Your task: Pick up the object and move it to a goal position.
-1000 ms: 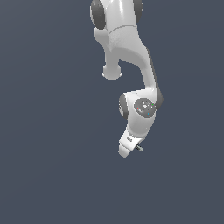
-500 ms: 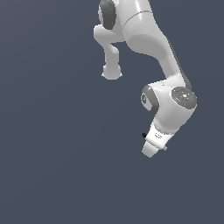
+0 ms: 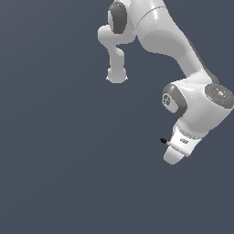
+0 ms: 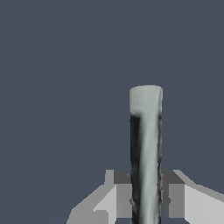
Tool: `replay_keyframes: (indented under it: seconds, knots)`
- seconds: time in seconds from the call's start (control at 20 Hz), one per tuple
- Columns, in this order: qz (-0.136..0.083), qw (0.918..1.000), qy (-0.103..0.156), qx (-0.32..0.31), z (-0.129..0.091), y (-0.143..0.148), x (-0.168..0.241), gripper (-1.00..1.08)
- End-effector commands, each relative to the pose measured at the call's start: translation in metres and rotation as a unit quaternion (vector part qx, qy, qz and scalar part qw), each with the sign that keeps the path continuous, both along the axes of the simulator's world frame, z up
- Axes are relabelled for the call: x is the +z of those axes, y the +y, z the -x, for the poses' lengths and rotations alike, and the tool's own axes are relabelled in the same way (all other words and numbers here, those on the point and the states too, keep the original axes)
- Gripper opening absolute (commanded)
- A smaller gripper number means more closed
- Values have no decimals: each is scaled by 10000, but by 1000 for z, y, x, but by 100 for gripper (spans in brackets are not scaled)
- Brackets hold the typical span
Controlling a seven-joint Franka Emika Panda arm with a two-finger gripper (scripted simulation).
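Note:
The object (image 4: pixel 145 148) is a thin grey stick with a pale end, standing between my two fingers in the wrist view. My gripper (image 4: pixel 146 199) is shut on it, one finger pad (image 4: pixel 124 199) pressed against each side. In the exterior view only the stick's black tip (image 3: pixel 162 140) pokes out beside the white hand (image 3: pixel 179 147) at the exterior view's right. The fingers themselves are hidden behind the hand there.
A plain dark grey surface (image 3: pixel 59 151) fills both views. The arm's white links (image 3: pixel 160 32) and base post (image 3: pixel 117 73) rise at the upper middle and right of the exterior view.
The arm has swung toward the exterior view's right, carrying the stick with it. The hand now sits a little further right than half a second ago.

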State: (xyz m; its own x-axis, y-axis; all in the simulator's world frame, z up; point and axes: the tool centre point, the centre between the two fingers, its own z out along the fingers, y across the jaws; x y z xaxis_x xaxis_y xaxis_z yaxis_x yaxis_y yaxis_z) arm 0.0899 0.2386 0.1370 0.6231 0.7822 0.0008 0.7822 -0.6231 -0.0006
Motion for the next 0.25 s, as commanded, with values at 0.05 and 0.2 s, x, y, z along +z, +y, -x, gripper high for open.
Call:
replay_keyframes:
  seconds: [0.05, 0.2]
  knots:
    - [5, 10000, 0, -5, -2, 5, 3, -100]
    - [5, 10000, 0, -5, -2, 6, 4, -100]
